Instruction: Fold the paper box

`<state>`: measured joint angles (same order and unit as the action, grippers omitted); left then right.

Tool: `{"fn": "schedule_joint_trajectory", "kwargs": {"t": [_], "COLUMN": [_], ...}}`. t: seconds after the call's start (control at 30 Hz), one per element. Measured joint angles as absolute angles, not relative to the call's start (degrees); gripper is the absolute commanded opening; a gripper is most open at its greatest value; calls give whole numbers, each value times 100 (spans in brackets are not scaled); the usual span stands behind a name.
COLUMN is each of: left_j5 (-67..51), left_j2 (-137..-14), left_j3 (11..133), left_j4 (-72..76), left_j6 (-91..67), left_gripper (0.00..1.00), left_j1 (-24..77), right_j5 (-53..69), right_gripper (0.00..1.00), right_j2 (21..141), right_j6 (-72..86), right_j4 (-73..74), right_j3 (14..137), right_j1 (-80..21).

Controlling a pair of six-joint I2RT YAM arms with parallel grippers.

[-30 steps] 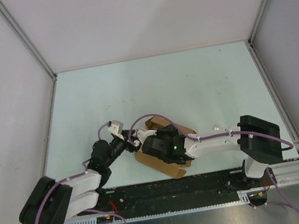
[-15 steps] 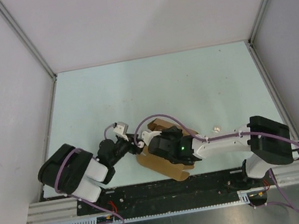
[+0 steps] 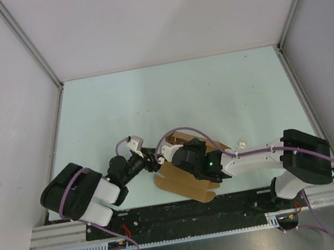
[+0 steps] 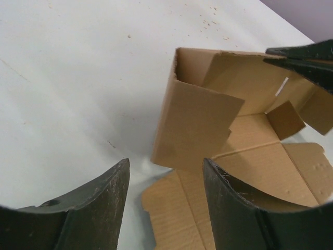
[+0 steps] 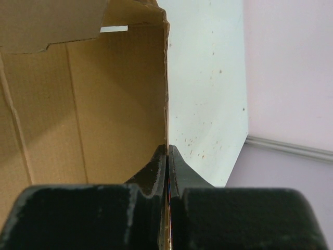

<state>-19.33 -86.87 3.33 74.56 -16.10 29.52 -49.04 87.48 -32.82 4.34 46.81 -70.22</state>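
Sitting in the lower middle of the overhead frame, close to the arm bases, the half-folded brown thin-cardboard paper box (image 3: 187, 187) lies on the pale mint-green tabletop (image 3: 213, 91). Part of it is flat on the surface with tabs and creases showing, and part is stood up into walls. In the left wrist view the paper box (image 4: 197, 122) fills the centre and right. One upright panel faces the camera, another wall meets it at a corner in the upper middle, and flat flaps spread toward the bottom edge.

The right gripper (image 3: 170, 150) comes in from the right of the overhead frame, jaws clamped tight on the edge of a raised wall. Its own camera shows it pretty well: the right gripper (image 5: 167, 151) has its black fingers pressed together at bottom centre with the wall's edge running straight down into them, and the paper box (image 5: 93, 104) fills the left half.

The left gripper (image 3: 153, 162) reaches in from the lower left, just beside the box. Its jaws are spread apart and hold nothing. In its own view the left gripper (image 4: 165, 169) sits at the bottom of the frame, the upright panel just beyond its tips. The finger on the right of the frame is over a flat flap, but whether it touches is hard to say.

A tiny clear scrap (image 3: 242, 143) lies on the tabletop right of the box, apart from it.
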Motion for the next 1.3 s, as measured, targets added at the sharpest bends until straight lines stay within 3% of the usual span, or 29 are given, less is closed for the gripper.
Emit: {"fn": "schedule_joint_trajectory", "kwargs": {"t": [0.43,0.9,1.3], "left_j5": [-2488,-2526,-2436], "left_j2": [-9334,-8632,-9129], "left_j3": [336,331,331], "left_j4": [7489,7535,7548], "left_j6": [-1651,-1638,-1498], "left_gripper": [62,62,60], "left_j1": [2952,2952,2952], "right_j5": [-4733,-4991,-5162], "right_gripper": [0,0,0], "right_j2": [8746,8748,8764], "right_j6": [-3763,-3739,-3489], "right_j4": [-71,-45,19], "right_j3": [4674,4674,4674], "right_j1": [-7035,-7413,-7620]}}
